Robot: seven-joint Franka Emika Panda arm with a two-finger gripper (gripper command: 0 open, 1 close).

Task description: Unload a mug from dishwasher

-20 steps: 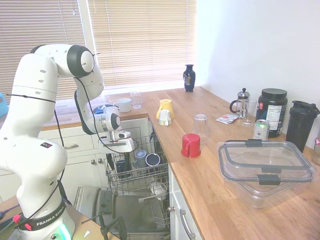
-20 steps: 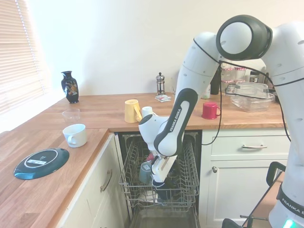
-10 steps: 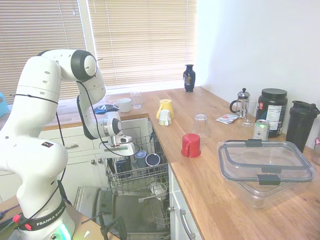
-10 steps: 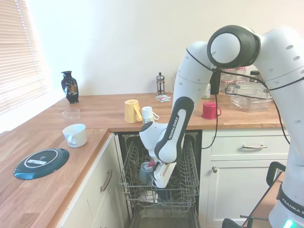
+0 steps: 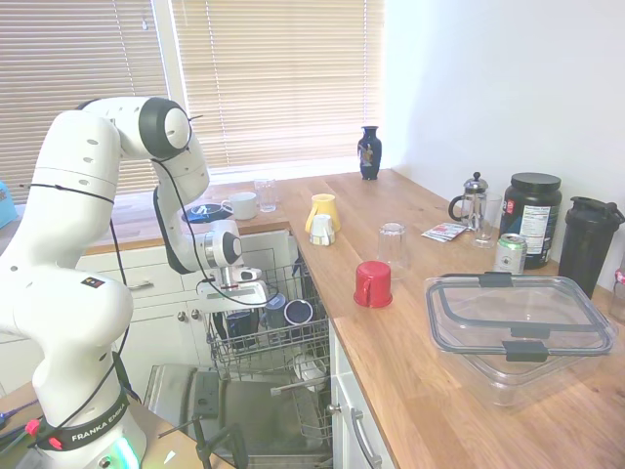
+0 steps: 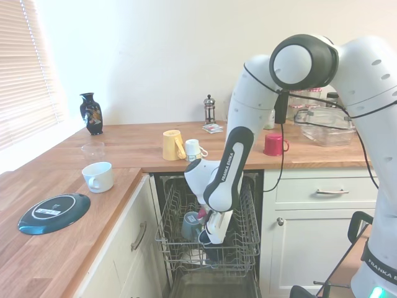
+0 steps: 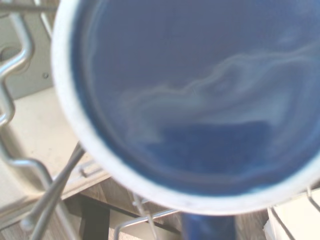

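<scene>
Over the dishwasher (image 5: pixel 259 337) rack, from the first exterior view, I see my arm folded down, gripper (image 5: pixel 237 311) at the mug (image 5: pixel 240 323), ten o'clock of a grey-blue mug (image 5: pixel 274 310). Second exterior: gripper (image 6: pixel 211 236) buried among wires; I cannot tell its opening. Wrist: glossy blue round mug (image 7: pixel 200 100) underside, blurred.

The dishwasher (image 5: pixel 256 344) rack is open from above. Inside it, the grey-blue mug (image 6: pixel 190 225) and wire prongs crowd the gripper (image 6: pixel 209 239).
</scene>
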